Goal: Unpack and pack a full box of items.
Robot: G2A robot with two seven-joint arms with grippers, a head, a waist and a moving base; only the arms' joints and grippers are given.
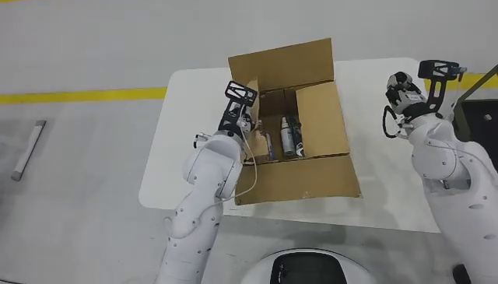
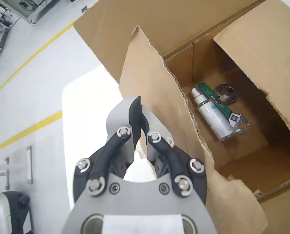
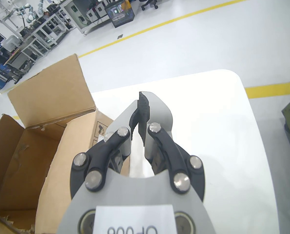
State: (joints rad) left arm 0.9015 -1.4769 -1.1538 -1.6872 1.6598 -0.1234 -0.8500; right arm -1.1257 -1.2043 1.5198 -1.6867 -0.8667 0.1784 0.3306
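Observation:
An open cardboard box stands on the white table with its flaps spread. Inside lie a white spray bottle, a green-handled adjustable wrench and a round metal flange. My left gripper is shut just outside the box's torn left flap, with nothing seen between its fingers; from above, the left gripper sits at that flap's far end. My right gripper is shut and holds nothing, raised over the table to the right of the box, and in the top view the right gripper is near the table's far right corner.
A dark green frame stands off the table's right edge, close to the right arm. The box's far flap stands upright and the near flap lies outward. Bare table stretches right of the box.

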